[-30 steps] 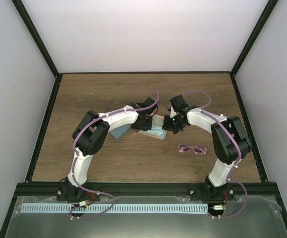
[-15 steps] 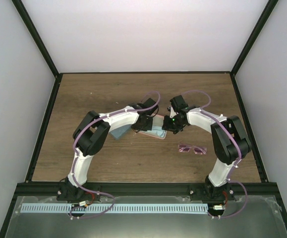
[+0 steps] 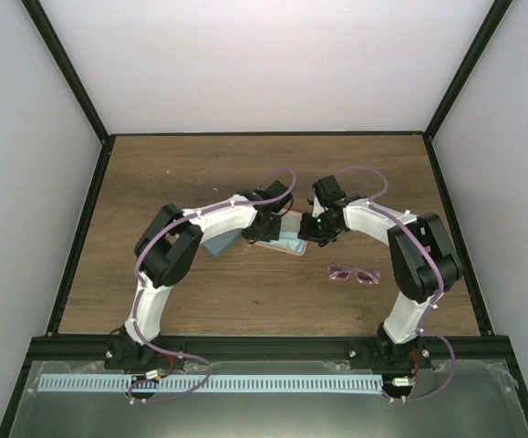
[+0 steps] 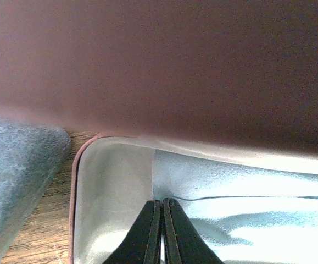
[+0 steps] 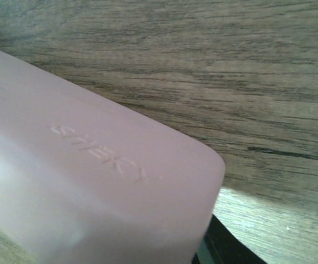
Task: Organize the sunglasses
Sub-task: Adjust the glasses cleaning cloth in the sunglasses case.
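With fingers pressed together at the pale blue cloth (image 4: 246,181) inside the oblong pink case (image 5: 93,181), the left hand (image 4: 161,204) should lift gently. Whether the right hand (image 3: 307,232) holds anything is unclear. Apart on the tabletop (image 3: 172,173) lie the pinkish-purple translucent sunglasses (image 3: 353,274).

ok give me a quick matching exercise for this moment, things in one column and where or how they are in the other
1 pinkish-purple translucent plastic sunglasses
2 pale blue shiny cloth
3 blue-grey felt piece
4 left gripper

a jaws shut
b lying in the pink oblong case
c alone on the wooden table, right of the case
d on the table, just left of the case

Pairs: 1-c, 2-b, 3-d, 4-a
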`<state>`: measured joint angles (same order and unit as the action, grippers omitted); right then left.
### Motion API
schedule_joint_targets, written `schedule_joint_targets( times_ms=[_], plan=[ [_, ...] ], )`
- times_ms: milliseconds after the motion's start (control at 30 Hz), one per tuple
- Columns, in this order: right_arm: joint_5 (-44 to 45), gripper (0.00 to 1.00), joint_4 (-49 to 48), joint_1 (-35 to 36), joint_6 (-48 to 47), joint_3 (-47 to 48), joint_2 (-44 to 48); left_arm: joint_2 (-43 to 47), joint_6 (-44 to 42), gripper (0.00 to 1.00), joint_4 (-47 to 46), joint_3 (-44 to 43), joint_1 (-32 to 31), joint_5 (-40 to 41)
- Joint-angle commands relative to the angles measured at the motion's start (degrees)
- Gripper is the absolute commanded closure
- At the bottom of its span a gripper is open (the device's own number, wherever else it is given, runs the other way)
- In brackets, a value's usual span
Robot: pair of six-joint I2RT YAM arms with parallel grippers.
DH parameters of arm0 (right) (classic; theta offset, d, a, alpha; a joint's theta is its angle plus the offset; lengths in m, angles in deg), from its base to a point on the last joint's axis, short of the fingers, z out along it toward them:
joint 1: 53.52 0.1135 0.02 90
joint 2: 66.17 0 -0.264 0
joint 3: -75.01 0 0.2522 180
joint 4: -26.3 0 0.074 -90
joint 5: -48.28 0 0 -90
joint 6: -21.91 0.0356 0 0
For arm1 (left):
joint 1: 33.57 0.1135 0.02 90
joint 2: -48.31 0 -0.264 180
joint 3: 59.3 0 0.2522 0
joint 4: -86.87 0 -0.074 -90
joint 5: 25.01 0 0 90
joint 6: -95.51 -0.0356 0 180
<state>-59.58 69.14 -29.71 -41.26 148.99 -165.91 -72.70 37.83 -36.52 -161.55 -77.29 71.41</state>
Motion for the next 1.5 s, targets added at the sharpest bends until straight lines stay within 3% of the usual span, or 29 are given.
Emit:
schedule_joint_targets(
  times_ms=[0,767,1167,1467],
  plan=[
    [-0.2,0.76,-0.7,0.5,-0.3,0.2,-1.1,1.8,-0.6,0.96,1.7,-0.9,-0.2,1.8],
    [-0.4,0.76,-0.6,0.5,-0.7,1.1,-1.9,-0.1,-1.2,0.96,3.4,-1.9,0.1,4.9],
    [-0.4,0.76,0.6,0.5,-0.7,2.4,0.0,0.4,-2.4,0.73,4.1,-6.0,0.1,4.9],
    [-0.5,0.74,1.1,0.5,0.5,0.8,5.5,3.5,-2.7,0.75,1.7,-5.2,0.1,0.6]
  ],
)
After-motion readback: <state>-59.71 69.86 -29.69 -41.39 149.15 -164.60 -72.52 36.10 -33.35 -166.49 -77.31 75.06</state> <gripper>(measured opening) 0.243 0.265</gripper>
